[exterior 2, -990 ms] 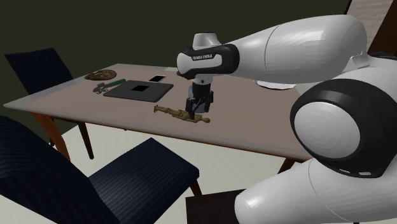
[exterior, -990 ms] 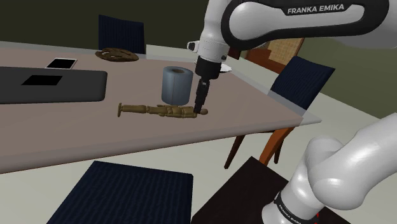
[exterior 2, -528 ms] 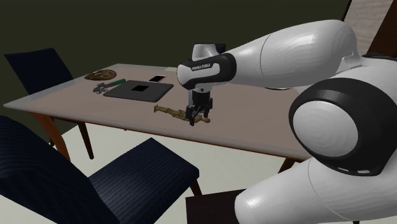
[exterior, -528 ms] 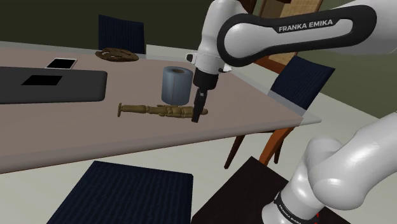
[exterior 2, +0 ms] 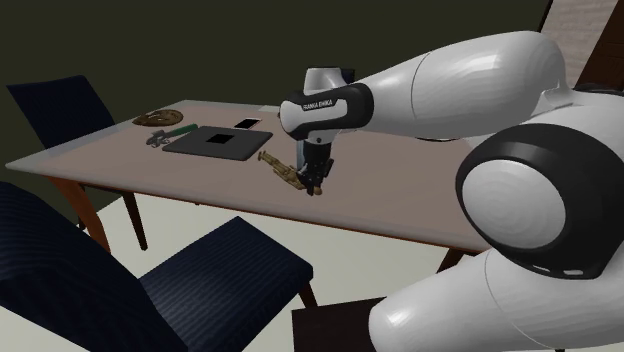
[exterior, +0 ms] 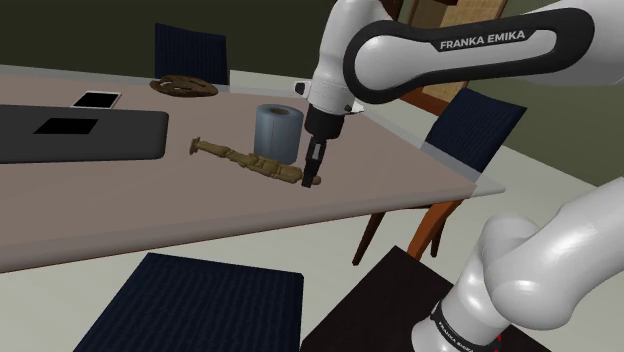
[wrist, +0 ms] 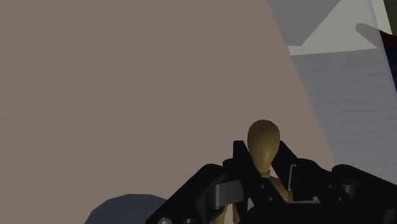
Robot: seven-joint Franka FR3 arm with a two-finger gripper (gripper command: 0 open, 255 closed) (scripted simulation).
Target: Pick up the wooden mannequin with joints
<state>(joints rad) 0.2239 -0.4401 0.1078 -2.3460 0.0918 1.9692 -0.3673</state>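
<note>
Your gripper (exterior: pixel 313 177) clamps wooden mannequin (exterior: pixel 250 162) at neck (head pokes past fingers (wrist: pixel 239 156)). In shoulder view, body points toward ten o'clock over table (exterior: pixel 110 205), passing grey roll (exterior: pixel 277 132). End grip leaves long lever, so expect swing.

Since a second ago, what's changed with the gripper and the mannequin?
The gripper came down and shut on the mannequin near its head; the figure's far end swung toward the grey roll. The roll, dark pad and phone stayed put.
</note>
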